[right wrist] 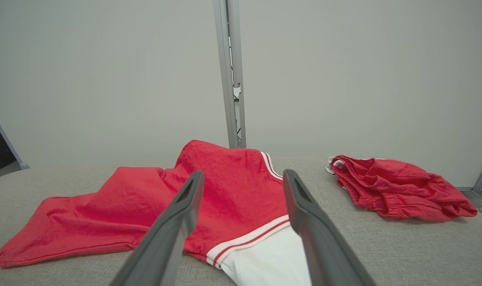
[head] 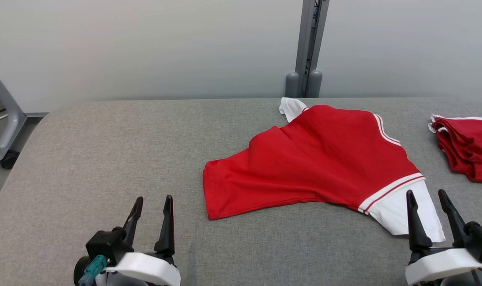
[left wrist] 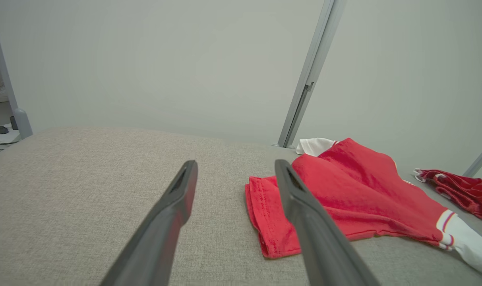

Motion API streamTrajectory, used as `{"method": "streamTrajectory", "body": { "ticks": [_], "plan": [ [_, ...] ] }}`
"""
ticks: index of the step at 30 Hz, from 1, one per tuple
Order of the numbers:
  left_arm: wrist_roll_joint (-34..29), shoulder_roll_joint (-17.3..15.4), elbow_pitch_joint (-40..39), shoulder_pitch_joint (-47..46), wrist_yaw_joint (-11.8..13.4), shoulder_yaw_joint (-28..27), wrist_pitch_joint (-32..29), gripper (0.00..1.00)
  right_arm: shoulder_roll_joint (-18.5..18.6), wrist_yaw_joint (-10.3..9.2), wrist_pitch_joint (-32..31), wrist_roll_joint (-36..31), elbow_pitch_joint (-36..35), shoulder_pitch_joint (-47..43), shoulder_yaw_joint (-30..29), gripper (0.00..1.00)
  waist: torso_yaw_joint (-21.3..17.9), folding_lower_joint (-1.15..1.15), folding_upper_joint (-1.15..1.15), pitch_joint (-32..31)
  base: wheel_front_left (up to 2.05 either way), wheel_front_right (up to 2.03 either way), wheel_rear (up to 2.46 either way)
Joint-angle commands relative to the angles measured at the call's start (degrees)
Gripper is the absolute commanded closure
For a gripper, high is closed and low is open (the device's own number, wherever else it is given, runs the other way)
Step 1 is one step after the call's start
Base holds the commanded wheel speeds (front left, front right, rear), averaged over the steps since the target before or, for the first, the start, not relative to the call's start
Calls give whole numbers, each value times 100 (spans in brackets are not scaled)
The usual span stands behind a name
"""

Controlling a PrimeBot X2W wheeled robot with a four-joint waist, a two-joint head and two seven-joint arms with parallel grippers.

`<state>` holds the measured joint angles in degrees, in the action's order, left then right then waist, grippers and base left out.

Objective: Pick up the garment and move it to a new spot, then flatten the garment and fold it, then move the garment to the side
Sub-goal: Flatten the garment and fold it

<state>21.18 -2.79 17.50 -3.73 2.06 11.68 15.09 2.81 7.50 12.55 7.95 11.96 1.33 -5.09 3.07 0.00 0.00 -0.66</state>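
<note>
The garment is a red shirt with white, red-striped sleeves, lying loosely spread on the grey table, right of centre. It also shows in the left wrist view as the garment and in the right wrist view as the garment. My left gripper stands open near the front edge, left of the shirt's hem and apart from it. My right gripper is open at the lower right, its fingers over the near white sleeve, holding nothing.
A second red garment lies crumpled at the table's right edge. A grey post rises behind the table against the pale wall. A grey frame leg with a castor stands off the left side.
</note>
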Motion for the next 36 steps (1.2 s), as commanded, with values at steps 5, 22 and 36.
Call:
{"method": "streamTrajectory", "body": {
  "ticks": [5,22,36],
  "plan": [
    [-61,-24,-28,108,5,-28,7,0,23,-2,-18,81,-15,-103,57,0,46,0,0,-43,0,0,0],
    [-144,-24,28,126,-32,26,7,0,23,-2,-29,115,27,-96,-4,0,28,0,0,-26,0,0,0],
    [-130,-24,162,41,-50,152,7,0,25,-1,-538,197,1159,226,-1213,0,82,0,0,117,0,0,0]
  ]
}}
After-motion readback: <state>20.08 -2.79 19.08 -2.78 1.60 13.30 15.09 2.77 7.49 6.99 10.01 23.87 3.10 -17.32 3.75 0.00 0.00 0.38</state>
